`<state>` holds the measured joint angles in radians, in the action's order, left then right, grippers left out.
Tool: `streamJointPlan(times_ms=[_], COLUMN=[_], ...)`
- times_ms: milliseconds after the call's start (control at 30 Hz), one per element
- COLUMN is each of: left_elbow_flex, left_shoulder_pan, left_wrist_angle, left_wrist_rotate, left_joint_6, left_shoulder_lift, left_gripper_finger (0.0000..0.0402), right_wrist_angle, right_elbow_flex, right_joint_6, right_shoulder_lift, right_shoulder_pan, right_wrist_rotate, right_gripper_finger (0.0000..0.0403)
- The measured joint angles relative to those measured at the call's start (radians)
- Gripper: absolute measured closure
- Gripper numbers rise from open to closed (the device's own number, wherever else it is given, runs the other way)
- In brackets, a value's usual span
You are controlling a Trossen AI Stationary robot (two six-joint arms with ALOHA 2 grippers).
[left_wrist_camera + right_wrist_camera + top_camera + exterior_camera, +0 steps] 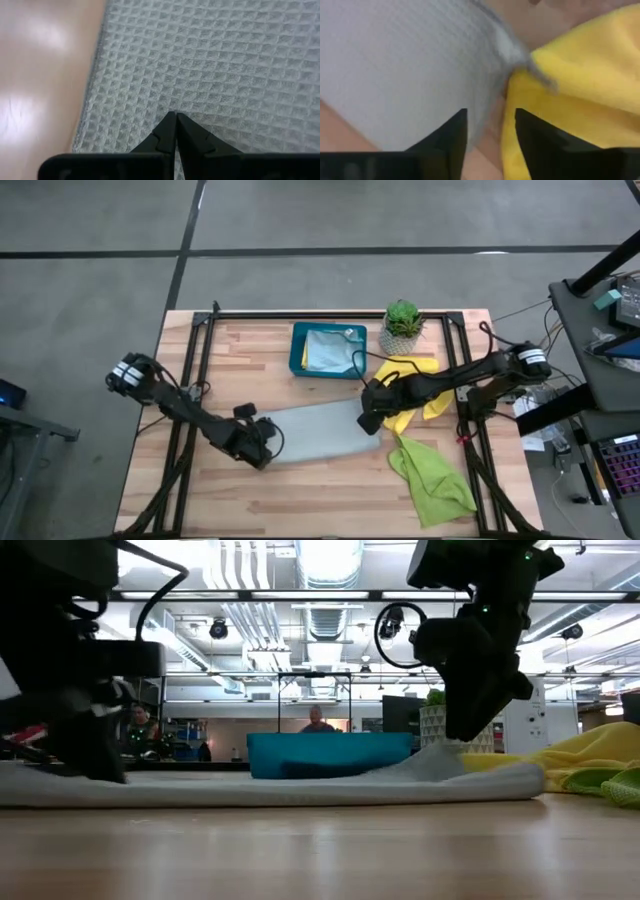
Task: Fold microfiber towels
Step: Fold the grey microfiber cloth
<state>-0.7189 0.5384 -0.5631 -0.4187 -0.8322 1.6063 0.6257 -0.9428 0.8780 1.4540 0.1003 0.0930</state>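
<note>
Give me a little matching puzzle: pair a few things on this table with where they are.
Things:
1. pale grey towel
2. lime green towel
3. potted plant
4. light blue towel

Places:
A. inside the teal tray
B. spread flat between the left gripper and the right gripper
C. crumpled near the table's front right corner
D. upright at the table's back edge, right of the tray

Pairs: 1-B, 2-C, 3-D, 4-A

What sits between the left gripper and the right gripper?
High view: the pale grey towel spans the stretch between the left gripper and the right gripper; nothing else lies there.
</note>
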Motion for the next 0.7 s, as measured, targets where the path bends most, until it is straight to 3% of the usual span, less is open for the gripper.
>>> streamJointPlan(times_ms=[167, 300, 700], left_elbow_flex=[0.000, 0.007, 0.007], left_shoulder_pan=[0.005, 0.007, 0.007], left_wrist_angle=[-0.086, -0.099, -0.091], left_wrist_rotate=[0.075, 0.104, 0.078], left_joint_6=[-0.048, -0.049, -0.045], left_shoulder_lift=[-0.066, -0.121, -0.173], left_gripper_finger=[0.0401, 0.0401, 0.0401], right_wrist_angle=[-0.007, -0.068, -0.241], right_elbow_flex=[0.000, 0.008, 0.016], right_joint_6=[0.002, 0.002, -0.043], right_shoulder_lift=[-0.006, 0.010, 0.176], right_shoulder_pan=[-0.002, 0.000, -0.003], right_wrist_rotate=[-0.074, -0.075, -0.094], right_gripper_finger=[0.0202, 0.0175, 0.0142])
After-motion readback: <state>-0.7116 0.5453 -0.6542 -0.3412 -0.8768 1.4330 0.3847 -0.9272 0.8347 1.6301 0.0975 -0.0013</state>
